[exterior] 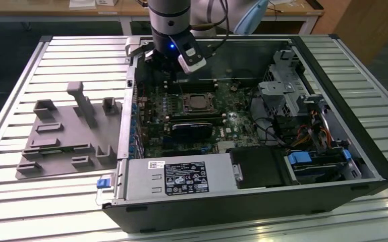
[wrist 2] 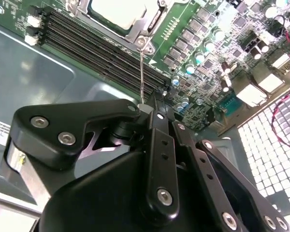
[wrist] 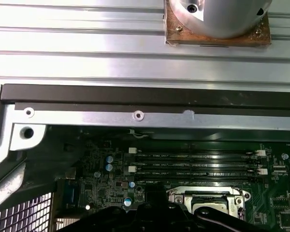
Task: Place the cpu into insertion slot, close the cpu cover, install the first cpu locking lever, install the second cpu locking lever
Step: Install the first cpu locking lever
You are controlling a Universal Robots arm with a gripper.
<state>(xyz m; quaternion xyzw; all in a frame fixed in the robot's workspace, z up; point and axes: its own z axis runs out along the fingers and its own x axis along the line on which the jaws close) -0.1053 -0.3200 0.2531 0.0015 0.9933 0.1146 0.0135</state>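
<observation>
The cpu lies flat in the insertion slot, its pale metal top showing in the second wrist view. The silvery cpu cover lies down around it. A thin wire locking lever runs from the socket's corner to the tips of my black gripper, which looks shut on the lever's free end. In the exterior view my gripper hangs inside the case, just behind the socket towards that view's left. The first wrist view shows the insertion slot beyond the memory slots, partly hidden by my fingers.
The open computer case lies on a slatted metal table. Black memory slots run beside the socket. A grey fixture plate sits at the exterior view's left. The power supply and drive bays fill the near side.
</observation>
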